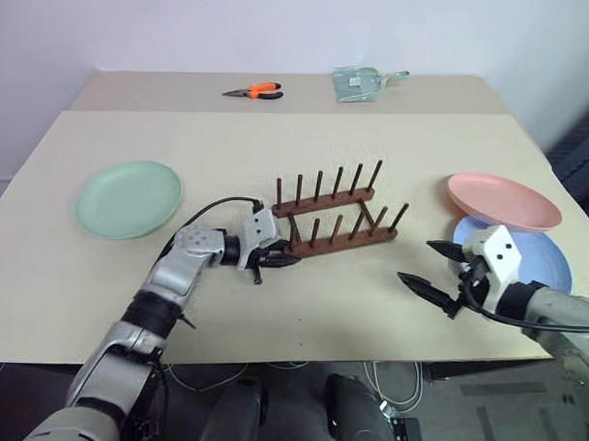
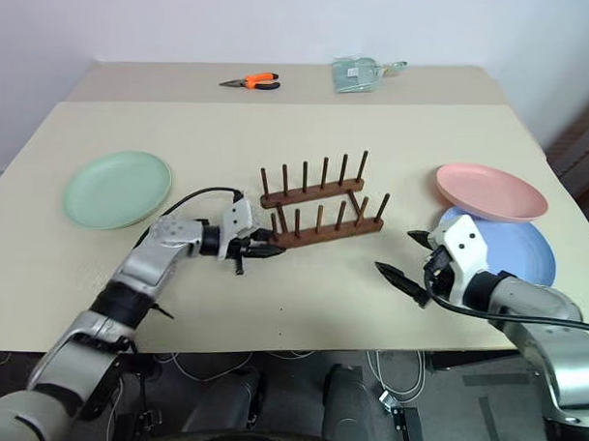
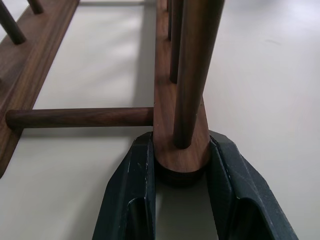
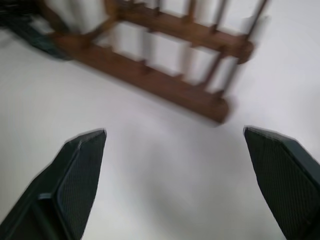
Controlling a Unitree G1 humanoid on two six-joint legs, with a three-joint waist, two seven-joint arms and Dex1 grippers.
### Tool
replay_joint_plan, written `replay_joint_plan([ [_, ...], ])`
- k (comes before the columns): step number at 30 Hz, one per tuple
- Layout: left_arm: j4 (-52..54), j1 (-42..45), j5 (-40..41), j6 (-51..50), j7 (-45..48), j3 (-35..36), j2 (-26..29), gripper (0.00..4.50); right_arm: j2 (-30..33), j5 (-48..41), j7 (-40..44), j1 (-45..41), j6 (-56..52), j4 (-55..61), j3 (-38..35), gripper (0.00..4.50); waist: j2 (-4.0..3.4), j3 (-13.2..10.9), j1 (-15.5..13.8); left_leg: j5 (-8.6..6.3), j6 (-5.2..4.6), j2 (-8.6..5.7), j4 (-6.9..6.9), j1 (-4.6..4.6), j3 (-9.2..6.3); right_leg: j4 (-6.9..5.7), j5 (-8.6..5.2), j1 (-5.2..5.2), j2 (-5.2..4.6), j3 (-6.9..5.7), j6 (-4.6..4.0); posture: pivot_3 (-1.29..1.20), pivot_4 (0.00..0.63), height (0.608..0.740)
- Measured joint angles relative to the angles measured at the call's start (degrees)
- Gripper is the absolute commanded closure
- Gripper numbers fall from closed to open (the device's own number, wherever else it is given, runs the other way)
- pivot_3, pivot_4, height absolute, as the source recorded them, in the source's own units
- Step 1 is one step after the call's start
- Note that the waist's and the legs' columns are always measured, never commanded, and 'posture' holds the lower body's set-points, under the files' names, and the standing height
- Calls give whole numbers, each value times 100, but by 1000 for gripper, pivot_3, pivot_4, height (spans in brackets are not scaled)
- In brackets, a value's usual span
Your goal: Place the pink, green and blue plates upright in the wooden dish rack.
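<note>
Near the middle of the tabletop (image 1: 277, 152) stands the wooden dish rack (image 1: 335, 218), no plate in it yet; long axis running across the view from the robot's left toward its right and slightly away, two parallel bars with pegs pointing up, the far bar a little higher in the head view. Clamped on the rounded left end of the near bar, the left gripper (image 1: 280, 259), fingers (image 3: 131, 195) drawn in against both sides of the wood just below the first peg, as seen from the left wrist; probably a hold meant to steady or shift the rack so its slots face the plates. To the right, hovering over bare tabletop near the rack's right end, the right gripper (image 1: 431, 268), fingers (image 4: 80, 165) spread wide and holding nothing, likely waiting for a plate. Well to the left, lying flat, the green plate (image 1: 129, 198); at the right edge, the pink plate (image 1: 503, 202) resting partly over the blue plate (image 1: 545, 263), so pink would have to go first. On the far table section, orange pliers (image 1: 254, 90) and a clear bag (image 1: 359, 83), clear of the work
</note>
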State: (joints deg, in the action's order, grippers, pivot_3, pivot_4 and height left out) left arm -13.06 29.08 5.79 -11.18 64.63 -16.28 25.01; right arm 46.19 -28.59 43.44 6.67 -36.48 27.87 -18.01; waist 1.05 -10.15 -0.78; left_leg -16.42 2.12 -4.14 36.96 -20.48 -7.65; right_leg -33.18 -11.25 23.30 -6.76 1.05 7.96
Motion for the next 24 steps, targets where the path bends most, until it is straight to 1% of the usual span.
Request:
replay_joint_plan([
  [1, 208, -93, 24, -83, 98, -36, 90, 3741, 13, -11, 59, 57, -13, -6, -59, 0, 0, 0, -8, 0, 0, 0, 1, -1, -1, 1, -6, -3, 0, 0, -9, 0, 150, 740],
  [3, 548, -243, 45, -188, 220, -122, 219, 2681, 72, -30, 186, 250, -14, -8, -111, 0, 0, 0, -18, 0, 0, 0, 2, -1, -2, 5, -10, -7, -3, 0, -13, 0, 150, 740],
  [4, 594, -277, 38, -233, 267, -191, 247, 2279, 117, -24, 242, 357, -9, -21, -125, 0, 0, 0, -17, 0, -1, -1, 4, -2, -1, 6, -11, -7, -3, 0, -13, 0, 150, 740],
  [6, 624, -297, -6, -185, 224, -240, 227, 1329, 200, 50, 317, 534, 29, -102, -141, 0, 0, 0, -17, -1, -1, -1, 5, -1, -2, 6, -11, -8, -3, 0, -12, 0, 150, 740],
  [7, 606, -291, -62, -121, 137, -271, 215, 764, 225, 106, 343, 608, 57, -163, -144, 254, 0, 0, -14, -1, -1, -1, 5, 0, -1, 6, -11, -8, -3, 0, -12, 0, 150, 740],
  [8, 544, -262, -116, -58, 10, -278, 201, 344, 225, 145, 361, 637, 80, -223, -145, 557, 0, 0, -8, -1, -1, -1, 5, 2, -1, 4, -11, -9, -3, 0, -12, 0, 150, 740],
  [9, 505, -208, -157, -61, -73, -273, 203, 317, 225, 159, 367, 642, 93, -241, -145, 900, 0, 0, -6, -1, -1, -1, 5, 3, -1, 1, -11, -9, -3, 0, -13, 0, 150, 740],
  [11, 538, -191, -149, -198, -165, -245, 282, 317, 226, 166, 434, 642, 163, -226, -141, 1810, -4, 2, 8, -1, -1, 1, 5, 7, 1, -1, -11, -10, -2, 0, -12, 0, 150, 740],
  [12, 684, -293, -98, -372, -173, -188, 409, 827, 229, 168, 474, 652, 191, -199, -103, 2409, -4, 2, 41, -1, -1, 7, 0, 9, 2, -3, -12, -7, 2, 0, -12, 0, 150, 740],
  [14, 1107, -588, 79, -745, -178, 65, 755, 1699, 228, 190, 533, 716, 201, -96, 43, 3421, -2, 3, 127, -4, -5, 14, -8, 11, 0, -6, -12, -2, 9, -3, -12, 0, 150, 740],
  [15, 1319, -743, 174, -964, -171, 212, 930, 2219, 221, 213, 537, 741, 214, -63, 135, 4039, -5, 4, 166, -4, -5, 17, -13, 12, 0, -8, -12, 3, 10, -2, -12, 0, 150, 740],
  [16, 1564, -921, 274, -1192, -168, 338, 1086, 2650, 201, 260, 527, 755, 242, -51, 228, 4456, -8, 5, 187, -4, -5, 17, -16, 12, 1, -9, -12, 6, 10, 0, -12, 0, 150, 740],
  [17, 1891, -1156, 407, -1461, -178, 455, 1191, 3211, 157, 322, 498, 750, 285, -52, 341, 4500, -13, 6, 187, -4, -5, 17, -16, 11, 1, -8, -12, 7, 7, 1, -11, 0, 150, 740],
  [18, 2152, -1336, 511, -1677, -215, 510, 1217, 3639, 103, 377, 458, 728, 325, -57, 442, 4500, -14, 7, 168, -4, -5, 17, -16, 10, 0, -7, -13, 7, 3, 1, -10, 0, 150, 740],
  [21, 2894, -1722, 746, -2288, -459, 436, 1042, 3639, -57, 690, 243, 437, 482, -199, 886, 4500, -14, 5, 92, -5, -5, 11, 5, -3, -3, 2, -16, -1, -7, 3, -9, 0, 150, 740],
  [24, 3224, -1788, 746, -2556, -790, 121, 747, 3639, -257, 1010, 26, 120, 647, -454, 1259, 4500, -8, 2, -9, -5, -4, 7, 12, -4, -4, 5, -17, -7, -8, 3, -9, 0, 150, 740],
])
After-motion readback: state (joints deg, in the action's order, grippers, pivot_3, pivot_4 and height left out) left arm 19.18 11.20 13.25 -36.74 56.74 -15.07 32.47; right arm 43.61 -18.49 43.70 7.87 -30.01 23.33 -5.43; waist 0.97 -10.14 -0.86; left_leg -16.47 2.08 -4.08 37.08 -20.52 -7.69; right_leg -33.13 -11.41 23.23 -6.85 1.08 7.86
